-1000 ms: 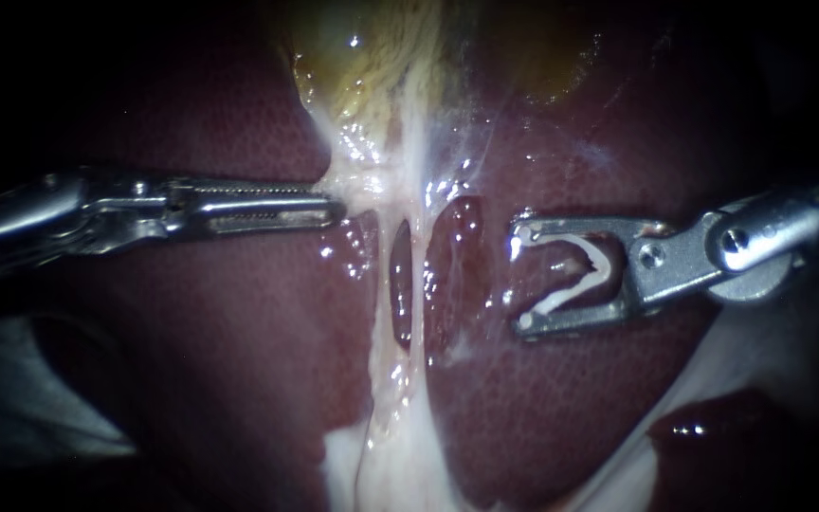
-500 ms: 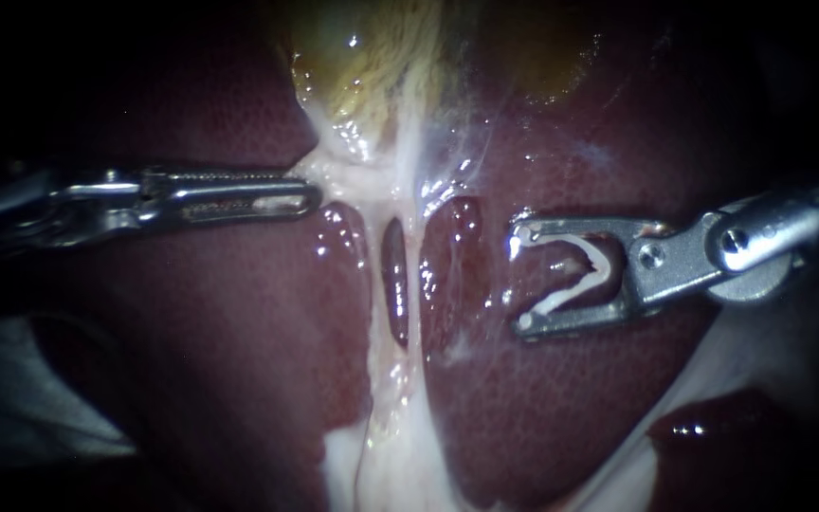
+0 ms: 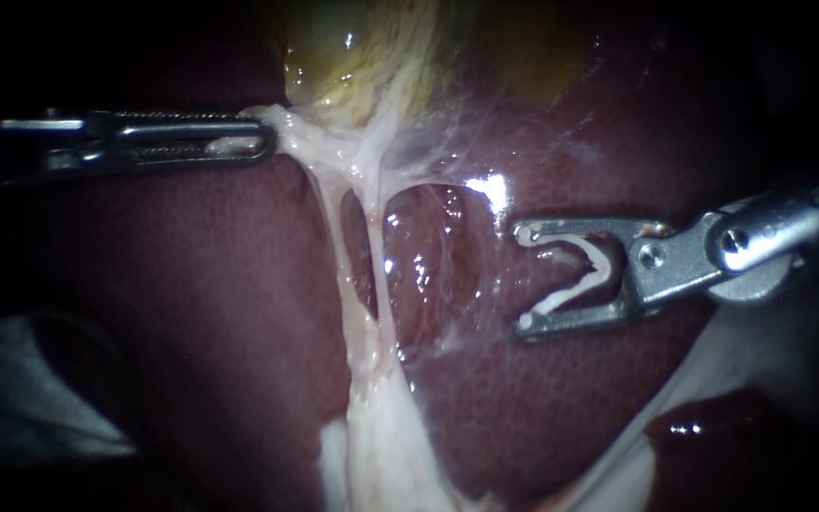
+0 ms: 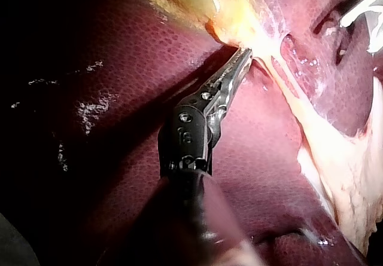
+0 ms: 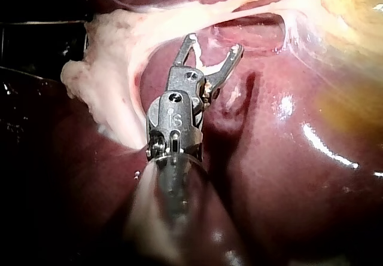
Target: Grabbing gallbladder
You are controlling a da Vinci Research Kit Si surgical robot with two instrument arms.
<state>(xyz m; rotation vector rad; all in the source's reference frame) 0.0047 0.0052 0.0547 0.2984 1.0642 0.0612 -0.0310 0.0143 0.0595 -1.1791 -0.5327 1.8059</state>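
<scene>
The left instrument (image 3: 263, 144) has drawn back and risen, from below the gallbladder (image 3: 353, 57) to level with its lower edge, its jaws clamped on the white tissue (image 3: 329, 161). That tissue hung straight down from the gallbladder before and is now pulled sideways toward the jaws. The gap in it below the gallbladder has widened, baring more liver (image 3: 428, 246).

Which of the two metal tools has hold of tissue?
The left instrument: its jaws are shut on the whitish tissue strand below the gallbladder, drawn taut. The right instrument holds only a white clip in its jaws.
</scene>
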